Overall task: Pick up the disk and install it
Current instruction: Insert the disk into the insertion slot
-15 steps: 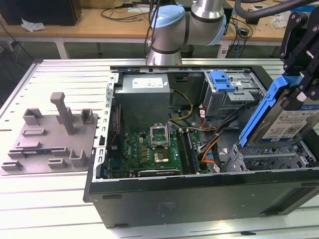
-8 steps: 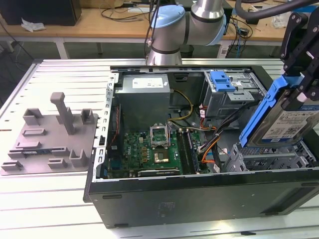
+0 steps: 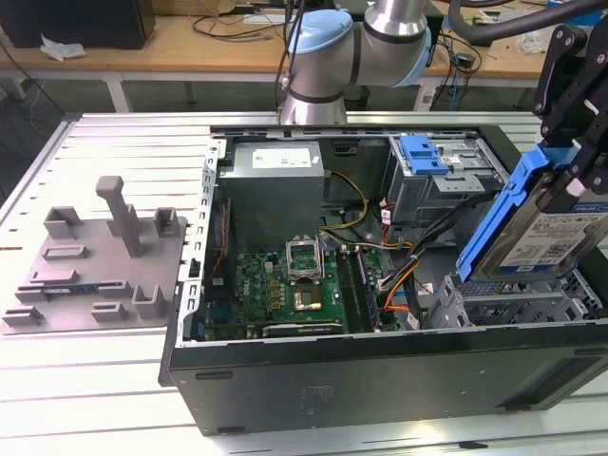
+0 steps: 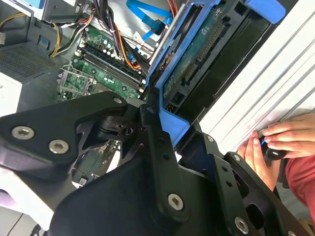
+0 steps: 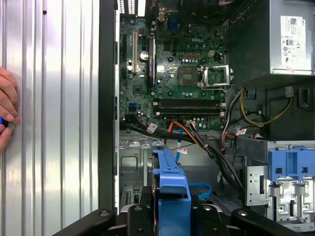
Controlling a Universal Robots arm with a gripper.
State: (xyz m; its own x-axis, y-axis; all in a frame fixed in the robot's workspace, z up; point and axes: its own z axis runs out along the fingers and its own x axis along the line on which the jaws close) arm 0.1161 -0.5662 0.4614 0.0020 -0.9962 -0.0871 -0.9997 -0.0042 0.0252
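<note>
The disk (image 3: 543, 239), a silver drive with a white-and-blue label in a blue carrier bracket, hangs tilted on edge at the exterior view's right. My black gripper (image 3: 573, 171) is shut on its upper end. It sits just above the grey metal drive cage (image 3: 494, 306) in the near right corner of the open computer case (image 3: 380, 385), apart from it. In the second wrist view the disk (image 4: 197, 59) shows its green circuit side, and the gripper (image 4: 166, 123) clamps the blue bracket. In the first wrist view the bracket (image 5: 171, 183) stands between the fingers (image 5: 138, 216), above the bay floor.
Inside the case lie a green motherboard (image 3: 294, 285), a grey power-supply box (image 3: 275, 176), bundled cables (image 3: 399, 271) and a blue latch tab (image 3: 423, 155). A grey fixture plate (image 3: 95, 256) sits at the exterior view's left. A person's hand (image 4: 275, 142) rests on the ribbed table beside the case.
</note>
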